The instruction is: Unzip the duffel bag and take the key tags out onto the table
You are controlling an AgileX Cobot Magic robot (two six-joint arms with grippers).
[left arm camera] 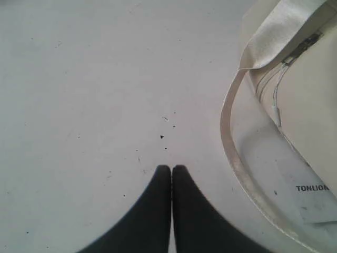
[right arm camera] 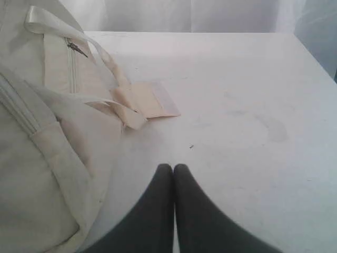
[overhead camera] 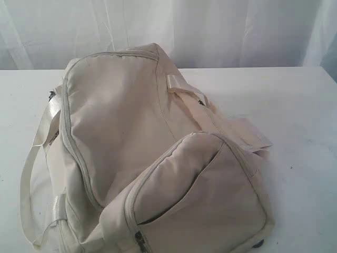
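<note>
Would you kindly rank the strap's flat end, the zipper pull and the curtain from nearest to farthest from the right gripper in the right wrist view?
1. Strap's flat end, on the table beside the duffel bag.
2. Zipper pull, up on the bag's side.
3. Curtain, beyond the table's far edge.

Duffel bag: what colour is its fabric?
The duffel bag is cream beige; exterior view shows it best.
</note>
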